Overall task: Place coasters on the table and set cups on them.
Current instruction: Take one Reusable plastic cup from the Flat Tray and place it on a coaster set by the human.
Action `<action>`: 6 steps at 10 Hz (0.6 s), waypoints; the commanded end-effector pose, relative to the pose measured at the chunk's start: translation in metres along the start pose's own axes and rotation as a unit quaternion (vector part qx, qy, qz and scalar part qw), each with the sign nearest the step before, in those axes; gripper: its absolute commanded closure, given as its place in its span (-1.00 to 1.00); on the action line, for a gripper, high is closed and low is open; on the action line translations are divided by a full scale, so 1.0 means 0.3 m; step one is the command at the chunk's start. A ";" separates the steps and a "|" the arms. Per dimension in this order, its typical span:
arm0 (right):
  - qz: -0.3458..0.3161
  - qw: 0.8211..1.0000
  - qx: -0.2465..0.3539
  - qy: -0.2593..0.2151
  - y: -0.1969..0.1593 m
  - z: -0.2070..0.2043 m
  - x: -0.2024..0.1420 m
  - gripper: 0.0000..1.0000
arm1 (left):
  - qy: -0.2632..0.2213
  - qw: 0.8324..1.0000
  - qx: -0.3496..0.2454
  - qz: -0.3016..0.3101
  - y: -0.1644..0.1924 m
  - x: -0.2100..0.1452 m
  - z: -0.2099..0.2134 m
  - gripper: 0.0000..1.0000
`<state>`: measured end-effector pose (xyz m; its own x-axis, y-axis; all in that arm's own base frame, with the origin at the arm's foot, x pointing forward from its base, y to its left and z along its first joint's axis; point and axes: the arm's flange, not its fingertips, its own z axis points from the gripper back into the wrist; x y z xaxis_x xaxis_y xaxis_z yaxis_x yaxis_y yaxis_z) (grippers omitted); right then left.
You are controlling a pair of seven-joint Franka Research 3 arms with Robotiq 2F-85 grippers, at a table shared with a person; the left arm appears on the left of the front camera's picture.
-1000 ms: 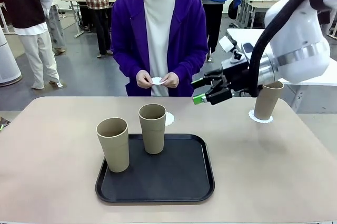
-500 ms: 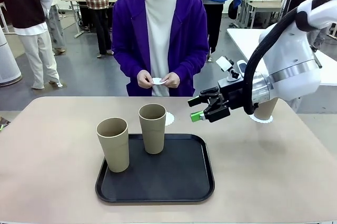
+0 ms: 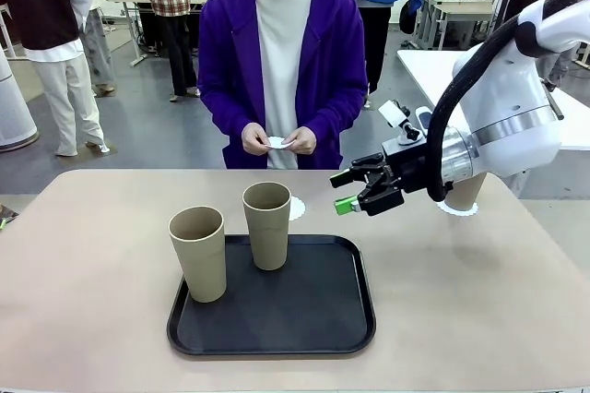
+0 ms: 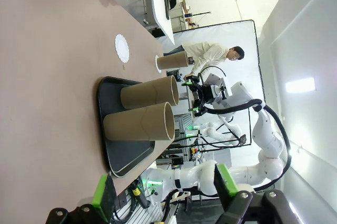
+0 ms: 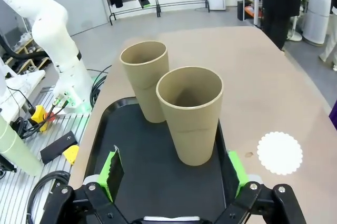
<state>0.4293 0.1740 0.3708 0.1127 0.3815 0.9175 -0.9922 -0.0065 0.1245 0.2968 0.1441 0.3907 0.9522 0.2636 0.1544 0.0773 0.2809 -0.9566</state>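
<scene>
two cups (image 3: pixel 267 225) stand in the black tray (image 3: pixel 313 301) by the desk's (image 3: pixel 92 301) near edge. they look light, stiff, thin-walled — likely best held gently from the side at mid-height, as a hard squeeze could dent them. the right gripper (image 3: pixel 341 192) hangs spread near the farther one; the left gripper (image 4: pixel 160 186) is spread too. a free coaster (image 3: pixel 296 208) lies just behind the tray — the matte top has room.

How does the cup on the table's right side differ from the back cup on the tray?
The right-side cup stands on a coaster on the table; the back cup stands on the black tray, no coaster. The right arm partly hides the right-side cup from the front; the back cup shows whole. Both are upright and tan.
</scene>
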 end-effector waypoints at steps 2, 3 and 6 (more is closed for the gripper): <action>0.001 0.998 0.011 -0.056 -0.040 -0.072 -0.071 -1.00 | -0.003 1.000 -0.007 -0.007 -0.001 -0.001 0.002 -1.00; 0.007 0.998 0.012 -0.066 -0.045 -0.101 -0.100 -1.00 | -0.003 1.000 -0.007 -0.007 -0.001 -0.001 0.002 -1.00; 0.031 0.995 0.001 -0.094 -0.064 -0.166 -0.166 -1.00 | -0.003 1.000 -0.007 -0.007 -0.001 -0.001 0.002 -1.00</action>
<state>0.4349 0.1938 0.3132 0.0909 0.2366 0.9673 -0.9947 -0.0251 0.0996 0.2968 0.1442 0.3908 0.9522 0.2636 0.1544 0.0774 0.2809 -0.9566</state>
